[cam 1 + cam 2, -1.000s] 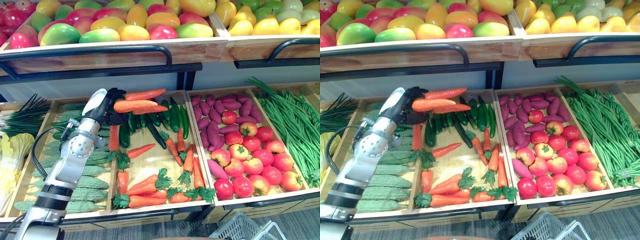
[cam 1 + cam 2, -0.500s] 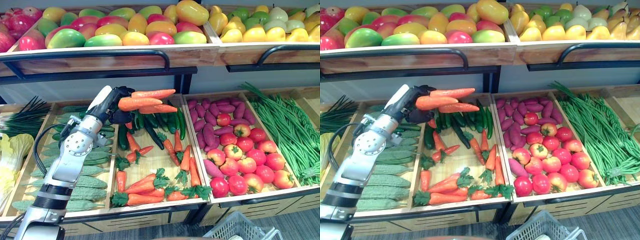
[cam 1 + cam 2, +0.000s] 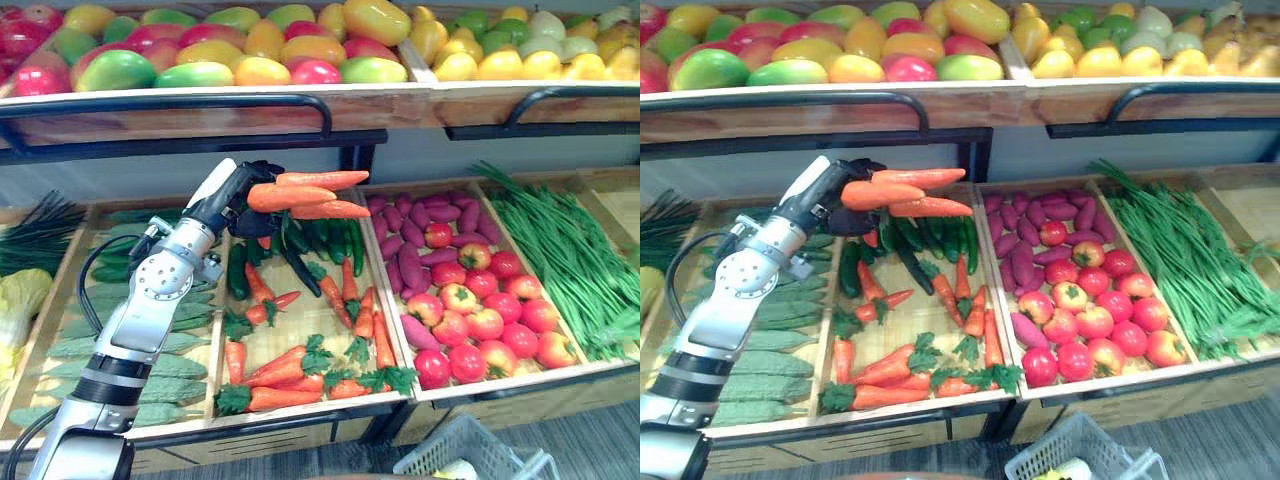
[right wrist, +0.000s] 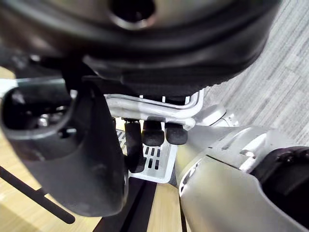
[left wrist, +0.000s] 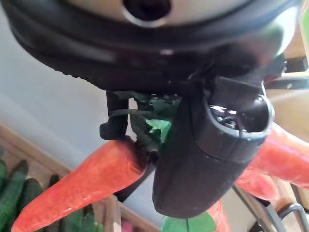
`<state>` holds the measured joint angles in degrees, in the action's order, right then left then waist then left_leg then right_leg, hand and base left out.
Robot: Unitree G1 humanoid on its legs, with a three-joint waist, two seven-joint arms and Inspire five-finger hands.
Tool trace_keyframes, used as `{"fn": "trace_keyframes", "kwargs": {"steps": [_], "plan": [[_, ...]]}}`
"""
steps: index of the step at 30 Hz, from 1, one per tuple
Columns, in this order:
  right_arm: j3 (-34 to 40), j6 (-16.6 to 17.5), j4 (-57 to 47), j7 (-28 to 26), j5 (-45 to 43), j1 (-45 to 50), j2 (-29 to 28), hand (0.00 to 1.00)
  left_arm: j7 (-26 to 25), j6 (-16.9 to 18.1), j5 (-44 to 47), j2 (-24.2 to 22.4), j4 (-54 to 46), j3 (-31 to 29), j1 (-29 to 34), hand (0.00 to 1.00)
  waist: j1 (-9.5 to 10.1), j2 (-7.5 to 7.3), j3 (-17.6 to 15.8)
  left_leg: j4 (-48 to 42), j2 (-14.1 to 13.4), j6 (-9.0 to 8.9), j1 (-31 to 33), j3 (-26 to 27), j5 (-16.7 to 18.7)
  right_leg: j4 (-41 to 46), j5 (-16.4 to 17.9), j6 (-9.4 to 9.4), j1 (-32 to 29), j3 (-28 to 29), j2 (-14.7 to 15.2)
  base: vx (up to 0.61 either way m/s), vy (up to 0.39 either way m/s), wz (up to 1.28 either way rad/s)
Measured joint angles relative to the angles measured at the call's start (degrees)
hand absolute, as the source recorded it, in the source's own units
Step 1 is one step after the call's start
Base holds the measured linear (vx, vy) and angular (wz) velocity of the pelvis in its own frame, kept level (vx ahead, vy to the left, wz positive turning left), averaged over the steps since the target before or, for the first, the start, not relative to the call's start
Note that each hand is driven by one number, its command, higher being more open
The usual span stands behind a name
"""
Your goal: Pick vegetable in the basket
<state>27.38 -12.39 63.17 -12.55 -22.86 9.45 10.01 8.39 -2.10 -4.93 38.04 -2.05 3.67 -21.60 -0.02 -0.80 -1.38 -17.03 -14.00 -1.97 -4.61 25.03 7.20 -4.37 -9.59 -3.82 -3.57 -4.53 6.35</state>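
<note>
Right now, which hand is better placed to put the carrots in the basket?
Left. The left hand is shut on the carrots, held above the crate; the right hand is curled round the basket handle, so it is occupied.

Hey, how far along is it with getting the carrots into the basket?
Done: the left robot hand grips a bunch of carrots, lifted clear above the carrot crate. In hand: the right robot hand curls round the basket handle. Left: bring the carrots over the basket and drop them in.

Basket [image 3: 1072, 452] cut off below; tops of carrots [image 3: 295, 195] inside left hand [image 3: 238, 188].
</note>
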Motion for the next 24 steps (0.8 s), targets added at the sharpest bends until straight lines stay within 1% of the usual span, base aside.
{"fn": "trace_keyframes", "kwargs": {"steps": [1,2,3,4,5,6,7,8,11,14,15,16,17,18,19,20,21,22,23,24], "plan": [[-1.25,-0.09,0.19,0.02,0.0,-1.29,1.21,0.0,-0.61,0.08,0.04,0.26,0.01,-0.18,0.57,0.0,0.8,-0.11,-1.24,-5.69,1.02,0.6,2.07,-8.7,3.63,0.57,0.24,0.29,-0.41,3.94,-0.26,-0.09,-0.005,-1.41],[-1.58,-0.18,0.44,-0.02,0.05,-1.96,2.09,0.0,-0.78,0.25,0.11,0.35,0.0,-0.19,0.92,0.0,1.36,0.48,-1.83,-6.2,2.73,-1.23,2.15,-13.68,6.24,0.86,0.21,0.33,-0.64,6.13,-0.48,-0.1,0.12,-1.51],[-1.63,-0.21,0.61,-0.02,0.11,-2.59,3.43,0.0,-0.84,0.74,0.11,0.36,0.01,-0.19,1.61,0.0,1.72,2.04,-1.91,-5.45,4.81,-2.2,2.64,-18.76,7.71,1.17,0.02,0.42,-1.28,8.64,-1.71,-0.07,0.179,-1.44],[-1.53,-0.06,0.5,-0.04,0.11,-2.74,4.66,0.0,-0.89,2.19,0.07,0.37,0.0,-0.19,2.51,0.0,1.67,4.1,-1.73,-3.44,4.91,-1.53,2.39,-20.28,9.44,1.11,-0.5,-0.21,-1.93,10.9,-3.6,-0.04,0.188,-1.38],[-1.33,-0.12,0.23,0.07,0.11,-2.69,4.81,0.0,-0.92,3.28,-0.05,0.29,-0.3,-0.15,3.16,0.0,1.39,4.38,-1.57,0.23,5.44,-2.3,0.74,-19.37,10.03,0.57,-1.11,-1.08,-2.74,12.83,-4.05,0.0,0.123,-0.92],[-1.17,-0.27,-0.06,-0.12,0.1,-2.61,4.67,0.0,-0.92,3.42,-0.11,0.29,-0.61,-0.09,3.15,0.0,0.96,4.33,-1.6,1.88,5.97,-2.38,0.32,-18.58,10.07,0.54,-1.43,-1.37,-3.45,13.31,-3.71,0.0,0.103,-0.63],[0.3,-0.44,-0.09,-0.27,0.1,-2.51,3.69,0.0,-0.96,3.56,-0.18,0.28,-0.86,0.01,3.17,0.0,0.54,2.86,-2.56,3.68,7.27,-2.74,-0.57,-16.97,9.62,0.57,-2.64,-1.87,-4.33,14.88,-2.88,-0.03,0.126,-0.52],[1.44,-0.67,-0.09,-0.51,0.14,-1.65,2.56,0.0,-0.96,3.09,-0.36,0.29,-0.79,0.7,3.43,0.0,0.33,2.16,-3.13,3.85,7.86,-2.73,-1.1,-15.89,9.62,0.49,-3.17,-2.52,-4.42,16.08,-2.53,-0.03,0.133,-0.5],[4.64,-0.46,-2.92,-0.69,0.05,1.79,-0.66,0.0,-0.93,2.62,-0.34,0.42,-0.78,3.6,3.56,0.0,-0.43,1.42,-3.31,4.59,8.76,-2.38,-2.76,-13.81,9.93,0.78,-3.27,-2.6,-4.39,17.64,-2.16,0.02,0.116,-0.35],[5.39,0.08,-5.4,-0.57,-0.32,3.57,-2.73,0.0,-0.67,2.6,-0.28,0.39,-1.58,5.6,3.46,0.0,-0.92,1.38,-3.33,4.11,8.94,-2.18,-4.04,-11.68,11.06,1.22,-3.47,-2.38,-4.41,17.88,-2.29,0.01,0.081,-0.4],[5.37,0.19,-7.12,-0.55,-0.23,4.19,-3.58,0.0,-0.46,2.51,-0.28,0.37,-2.78,6.3,3.47,0.0,-0.82,1.21,-3.44,3.38,8.32,-2.02,-4.73,-9.77,11.84,1.51,-3.84,-1.73,-4.48,16.66,-2.37,-0.01,0.063,-0.51],[5.38,0.14,-7.36,-0.56,-0.11,4.19,-3.68,0.0,-0.37,2.51,-0.28,0.37,-3.06,6.33,3.51,0.0,-0.71,1.19,-3.45,3.29,8.2,-1.92,-4.91,-9.37,11.91,1.61,-3.66,-1.12,-4.66,15.65,-2.33,-0.02,0.046,-0.65],[5.55,0.14,-8.03,-0.56,0.22,3.9,-3.91,0.0,-0.22,2.51,-0.29,0.2,-4.55,6.23,3.59,0.0,-0.23,1.16,-3.47,3.3,7.75,-1.91,-5.08,-7.1,11.97,4.0,-2.39,4.58,-6.19,7.9,-1.38,-0.03,0.078,-0.85],[7.1,0.28,-8.87,-0.55,0.25,3.02,-3.77,0.0,0.03,2.61,-0.31,0.09,-6.11,5.73,3.83,0.0,0.53,1.49,-3.53,4.01,7.18,-1.75,-5.63,-4.04,11.87,11.23,2.4,9.43,-9.79,-3.96,0.98,-0.03,0.078,-0.91],[7.38,0.27,-8.72,-0.54,0.27,2.66,-3.68,0.0,0.2,2.69,-0.32,0.09,-6.37,5.25,4.08,0.0,0.92,1.81,-3.72,4.2,7.08,-1.74,-5.92,-3.27,11.87,13.35,3.19,8.94,-10.69,-5.22,1.46,0.05,0.133,-0.96],[7.44,0.26,-8.31,-0.49,0.25,2.09,-3.49,0.0,0.53,2.85,-0.35,-0.21,-6.61,3.49,5.23,0.0,1.0,1.42,-3.52,5.04,6.93,-1.75,-7.34,-1.55,11.86,21.63,5.35,7.42,-12.62,-8.22,2.67,0.1,0.071,-0.52],[7.35,0.23,-8.11,-0.52,0.23,2.08,-3.51,0.0,0.62,2.83,-0.55,-0.25,-6.59,2.87,5.63,0.0,0.77,0.95,-3.22,5.31,6.91,-1.78,-7.87,-1.23,11.85,24.49,7.18,6.16,-12.42,-9.44,2.98,0.14,0.065,-0.59],[7.21,0.48,-6.51,-0.53,0.18,1.7,-3.14,0.0,0.76,3.05,-0.98,-0.36,-6.65,1.07,6.55,0.0,0.91,0.49,-2.87,5.83,6.83,-2.17,-8.51,-0.59,11.72,25.19,9.58,3.63,-12.05,-11.35,3.07,0.17,-0.04,-0.26],[6.99,1.37,-4.84,-0.12,0.02,0.97,-2.47,0.0,0.81,2.86,-1.97,-0.55,-6.63,-0.6,7.24,0.0,0.64,0.54,-2.55,6.02,6.39,-3.05,-8.07,-0.53,11.19,23.0,8.46,2.57,-11.78,-11.99,1.89,0.17,-0.051,-0.22],[6.54,1.67,-4.25,0.11,-0.07,0.8,-1.93,0.0,0.83,2.77,-2.41,-0.55,-6.62,-1.06,7.53,0.0,0.7,1.23,-2.57,6.18,5.82,-3.36,-7.72,-0.48,10.73,20.79,7.35,2.38,-11.11,-12.21,0.81,0.19,-0.083,-0.21]]}}
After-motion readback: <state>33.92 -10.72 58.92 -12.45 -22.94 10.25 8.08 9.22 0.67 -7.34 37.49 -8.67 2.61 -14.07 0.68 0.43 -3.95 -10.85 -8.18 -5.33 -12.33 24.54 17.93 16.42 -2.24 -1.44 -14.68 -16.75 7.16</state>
